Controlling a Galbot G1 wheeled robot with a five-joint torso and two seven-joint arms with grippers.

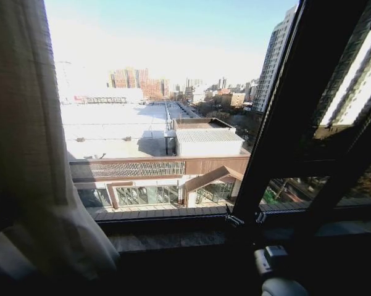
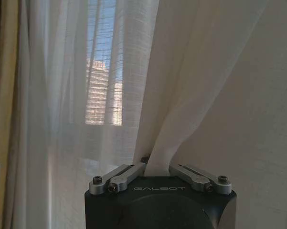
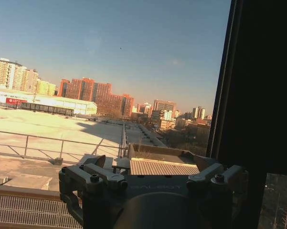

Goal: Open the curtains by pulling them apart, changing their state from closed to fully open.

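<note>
One sheer white curtain [image 1: 31,148] hangs gathered at the left side of the window, its lower part bulging out over the sill. In the left wrist view the same pleated curtain [image 2: 219,95] is close up. My left gripper [image 2: 157,168] is shut on a narrow fold of it, and the cloth runs up taut from the jaws. My right gripper [image 3: 150,166] faces the bare glass beside the dark window frame [image 3: 258,95]. Its fingers are spread with nothing between them. Part of the right arm [image 1: 270,259] is low at the right in the head view.
The glass [image 1: 166,92] is uncovered across the middle, with rooftops and towers beyond. A dark slanted frame bar [image 1: 284,117] and a stone sill [image 1: 173,237] bound the opening. A tan drape edge [image 2: 0,119] hangs beside the sheer cloth.
</note>
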